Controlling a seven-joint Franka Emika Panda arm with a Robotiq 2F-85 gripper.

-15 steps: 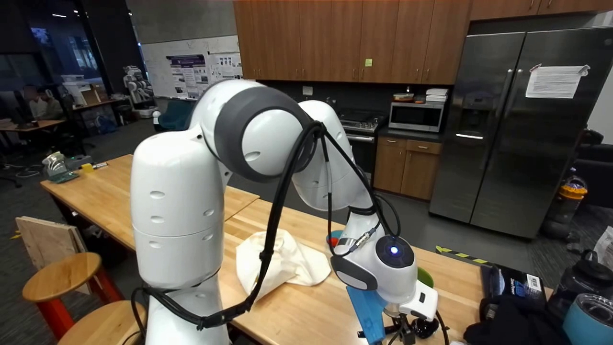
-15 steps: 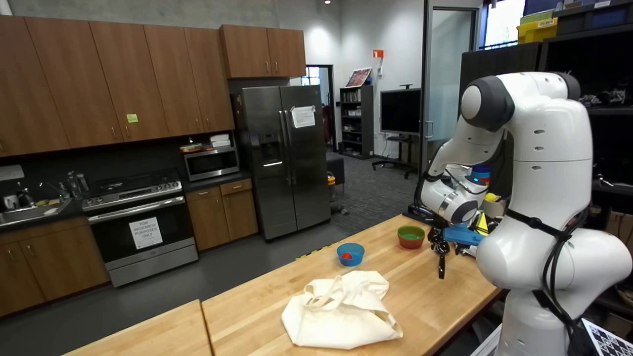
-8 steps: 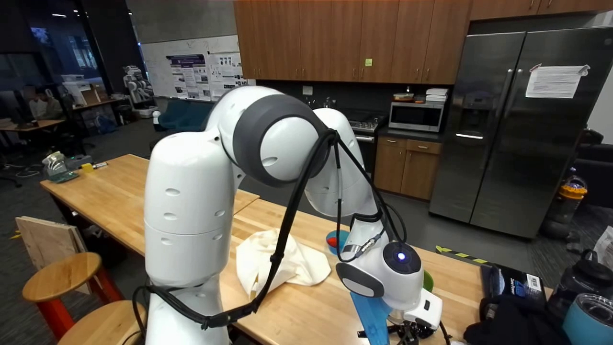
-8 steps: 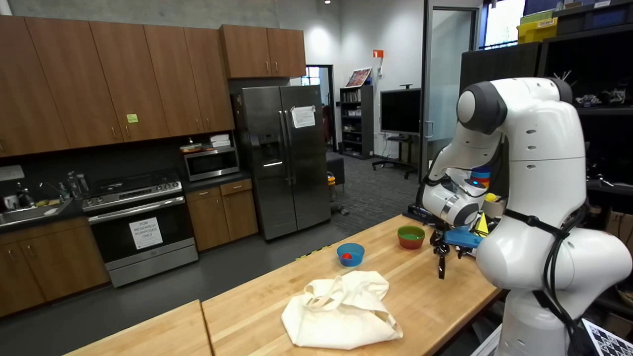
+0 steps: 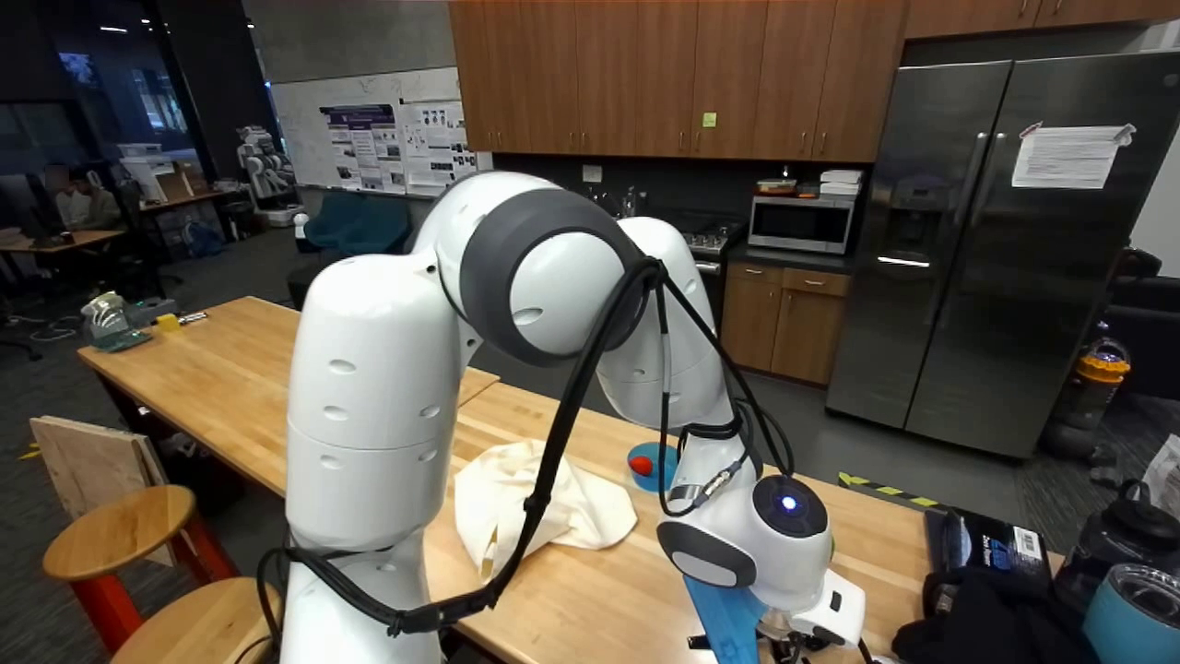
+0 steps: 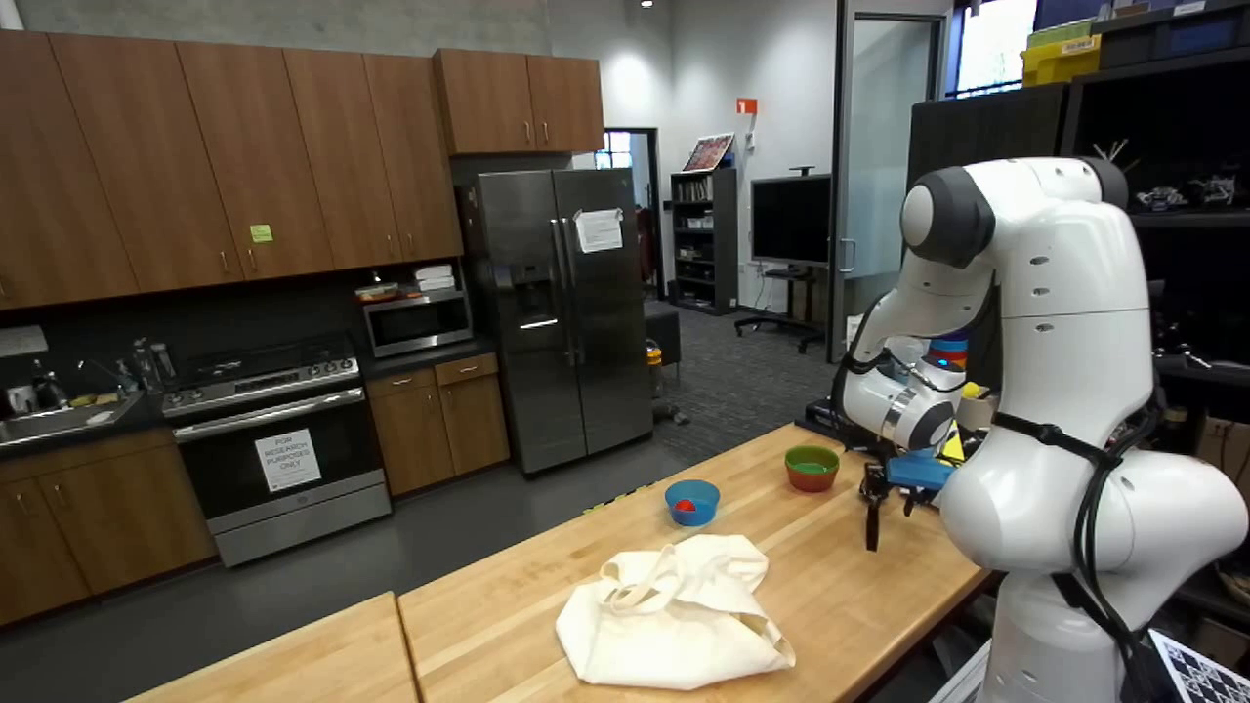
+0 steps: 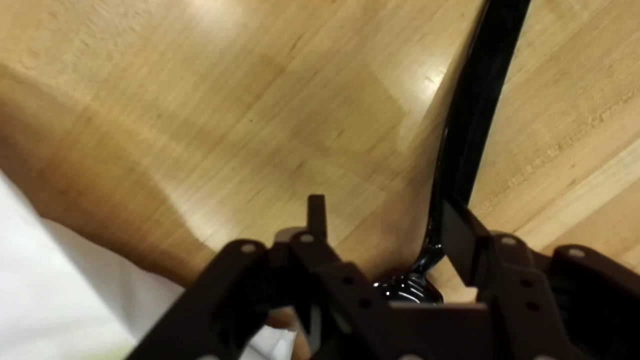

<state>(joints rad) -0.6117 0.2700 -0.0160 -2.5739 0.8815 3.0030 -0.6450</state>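
Straddling the black ladle (image 7: 470,115) near the place where its handle narrows into the head, the claw (image 7: 386,220) appears to be at the step of taking hold, with no lifting yet. In the wrist view its two fingers are spread partway, and the ladle's handle passes between them, much nearer to one side. The finger (image 7: 461,240) at that side overlaps the edge of the handle; whether it presses on it or only covers it from above, I am not able to decide. The opposite finger (image 7: 316,215) is well apart from the handle, and the wood shows in this gap, so I judge that nothing is gripped. The ladle lies on the wooden table (image 7: 300,125), its head partly hidden beneath the claw; in an exterior view, its handle is near the green bowl (image 6: 791,459), which sits inside a red bowl (image 6: 812,483). The next move, in my opinion, calls for bringing the far finger across until both sides press the handle evenly. Because this handle is glossy, it could slide or turn if only one finger pushes it, therefore a slow squeeze seems wise.
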